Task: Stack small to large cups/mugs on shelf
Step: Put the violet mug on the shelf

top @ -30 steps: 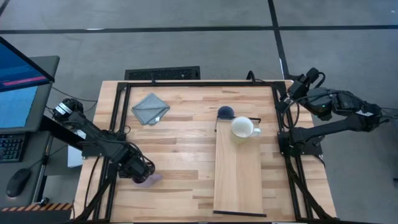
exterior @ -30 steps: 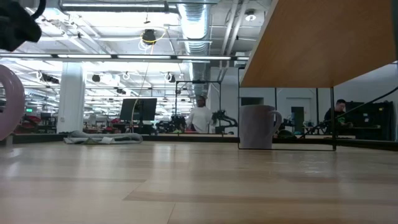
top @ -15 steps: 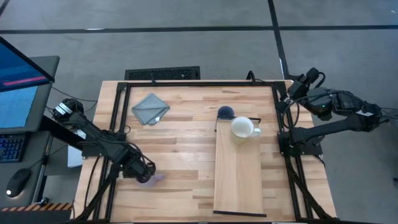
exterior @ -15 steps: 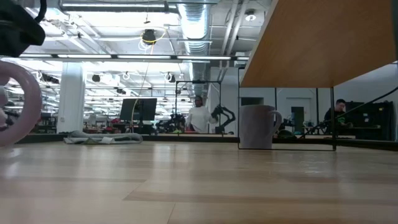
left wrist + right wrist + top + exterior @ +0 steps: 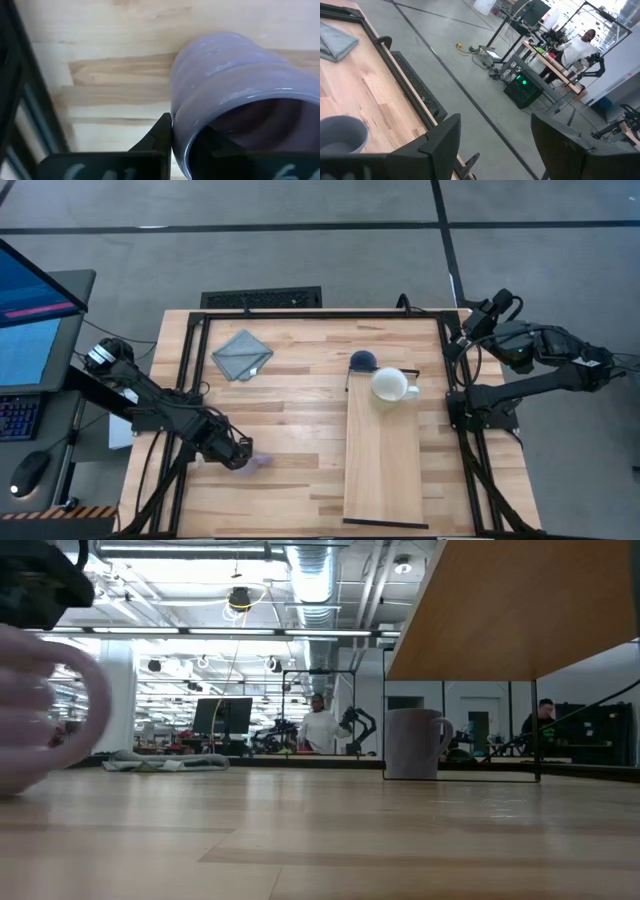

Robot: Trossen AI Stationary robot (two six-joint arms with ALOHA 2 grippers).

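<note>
The lavender mug (image 5: 258, 461) stands near the table's front left corner, with my left gripper (image 5: 240, 458) shut on its rim from above. It fills the left edge of the low view (image 5: 40, 710), handle loop (image 5: 95, 710) facing the table's middle. The cream-white mug (image 5: 391, 385) stands on the far end of the pale wooden shelf (image 5: 385, 470). The slate-blue mug (image 5: 362, 360) stands on the table just beyond that end. My right gripper (image 5: 478, 320) waits open, raised past the table's far right corner. My left gripper pinches the lavender mug's rim (image 5: 176, 142), with one finger (image 5: 161, 131) outside the wall and the other inside the mouth. The fingers come from above, pointing steeply down. The mug's bottom (image 5: 20, 785) looks to be on the table, and the mug leans a little.
A folded grey cloth (image 5: 242, 354) lies at the far left of the table. The shelf is raised on a thin dark frame (image 5: 385, 710), and the blue mug (image 5: 412, 743) shows behind it. People stand in the room beyond (image 5: 322, 728). A monitor (image 5: 35, 320) stands left of the table.
My left gripper has turned slightly in place over the lavender mug. The mug has shifted a little toward the table's right edge, and its handle loop has swung further into the low view. The right arm has kept still.
</note>
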